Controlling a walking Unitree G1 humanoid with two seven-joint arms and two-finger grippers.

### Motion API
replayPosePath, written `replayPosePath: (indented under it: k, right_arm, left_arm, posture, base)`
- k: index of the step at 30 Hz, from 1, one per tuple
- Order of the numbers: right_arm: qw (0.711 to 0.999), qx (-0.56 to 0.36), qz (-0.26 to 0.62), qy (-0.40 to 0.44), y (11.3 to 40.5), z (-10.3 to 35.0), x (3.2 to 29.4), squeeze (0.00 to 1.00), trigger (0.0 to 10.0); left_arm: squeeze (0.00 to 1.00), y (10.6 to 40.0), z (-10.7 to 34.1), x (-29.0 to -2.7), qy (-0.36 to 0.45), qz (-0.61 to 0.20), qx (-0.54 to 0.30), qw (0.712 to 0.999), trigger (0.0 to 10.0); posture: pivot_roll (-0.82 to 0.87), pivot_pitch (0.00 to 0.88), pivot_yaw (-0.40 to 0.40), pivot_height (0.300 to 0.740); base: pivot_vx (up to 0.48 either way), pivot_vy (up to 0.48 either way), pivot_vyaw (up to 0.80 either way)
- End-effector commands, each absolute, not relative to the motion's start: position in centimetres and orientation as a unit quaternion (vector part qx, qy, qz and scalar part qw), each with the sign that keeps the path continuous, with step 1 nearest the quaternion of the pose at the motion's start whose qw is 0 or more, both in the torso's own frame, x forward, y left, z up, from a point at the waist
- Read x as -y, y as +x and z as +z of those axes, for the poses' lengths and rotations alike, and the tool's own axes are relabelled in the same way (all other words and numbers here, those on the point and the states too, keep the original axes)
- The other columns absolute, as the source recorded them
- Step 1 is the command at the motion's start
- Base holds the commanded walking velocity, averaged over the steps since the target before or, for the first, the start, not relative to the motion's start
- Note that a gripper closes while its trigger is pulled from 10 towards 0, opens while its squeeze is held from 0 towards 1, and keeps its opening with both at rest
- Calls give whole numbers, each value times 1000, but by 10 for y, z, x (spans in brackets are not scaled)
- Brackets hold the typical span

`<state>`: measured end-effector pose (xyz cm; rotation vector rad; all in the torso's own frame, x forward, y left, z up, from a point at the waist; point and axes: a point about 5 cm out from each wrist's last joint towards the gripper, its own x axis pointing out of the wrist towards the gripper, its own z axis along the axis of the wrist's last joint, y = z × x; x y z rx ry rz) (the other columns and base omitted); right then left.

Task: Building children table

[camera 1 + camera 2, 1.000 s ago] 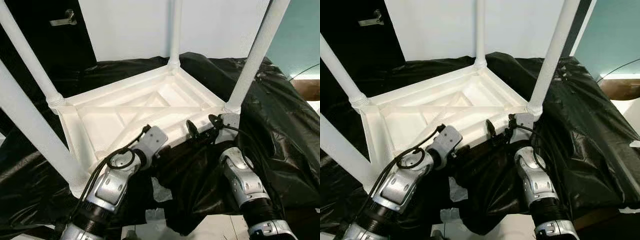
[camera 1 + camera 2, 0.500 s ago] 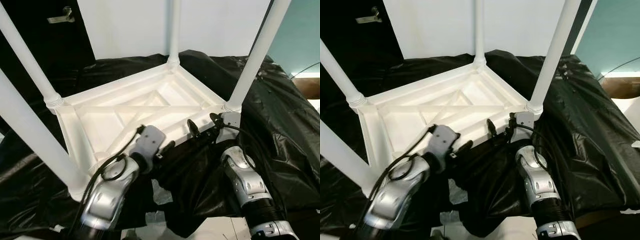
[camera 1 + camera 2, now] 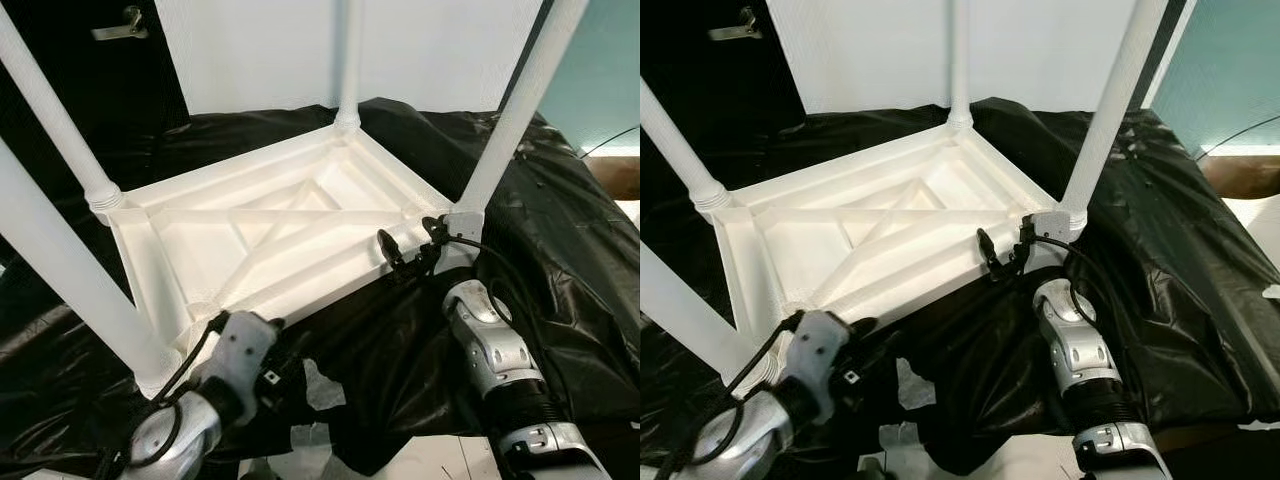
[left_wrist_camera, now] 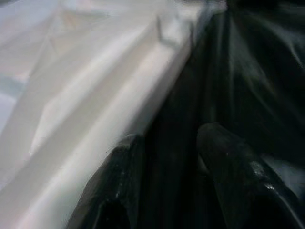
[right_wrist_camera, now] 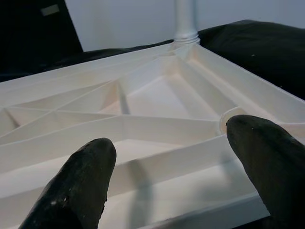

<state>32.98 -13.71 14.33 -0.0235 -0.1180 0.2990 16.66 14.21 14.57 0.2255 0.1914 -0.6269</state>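
While the white table (image 3: 270, 235) lies upside down on black plastic sheeting (image 3: 560, 260), the right gripper waits at its near edge and the left moves along it.
Right gripper (image 3: 410, 248), at 4 o'clock, fingers spread wide at the rim; left gripper (image 4: 174, 157), at 7 o'clock, parted, empty.

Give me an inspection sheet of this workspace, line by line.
Surface: black plastic sheet, crumpled, covering the work area.
Job's things: white children's table lying upside down, four legs standing up.
Clutter: white scraps on the sheet near the front edge.
Grippers: left gripper open, low beside the table's near rim; right gripper open at the rim near the right front leg.
Cables: black cable looped along the right wrist.
Surroundings: white wall, dark door with handle, teal wall to the right.
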Motion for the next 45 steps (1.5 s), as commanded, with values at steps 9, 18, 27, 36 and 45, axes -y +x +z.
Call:
replayPosePath:
  k: [9, 18, 27, 36, 45]
  right_arm:
    - [988, 48, 146, -17, 330, 136, 141, 0, 10000]
    - [988, 42, 145, -19, 332, 131, 141, 0, 10000]
    - [987, 43, 153, -17, 330, 127, 133, 0, 10000]
    - [988, 60, 141, -12, 323, 131, 132, 0, 10000]
    - [988, 62, 140, -13, 308, 130, 132, 0, 10000]
  left_arm:
    - [0, 119, 152, -191, 142, -369, -205, 896, 10000]
    - [0, 85, 157, -220, 166, -341, -288, 879, 10000]
    - [0, 84, 174, -278, 215, -241, -320, 890, 10000]
    - [0, 134, 206, -351, 302, -24, -219, 927, 10000]
    - [0, 186, 219, -353, 254, 28, -97, 962, 10000]
  posture:
    - [187, 69, -24, 740]
    - [217, 69, -16, 740]
    - [238, 63, -10, 740]
    - [220, 53, -7, 740]
    - [181, 58, -8, 740]
  base:
    - [0, 0, 0]
    - [0, 0, 0]
    - [0, 0, 0]
    - [0, 0, 0]
    - [0, 0, 0]
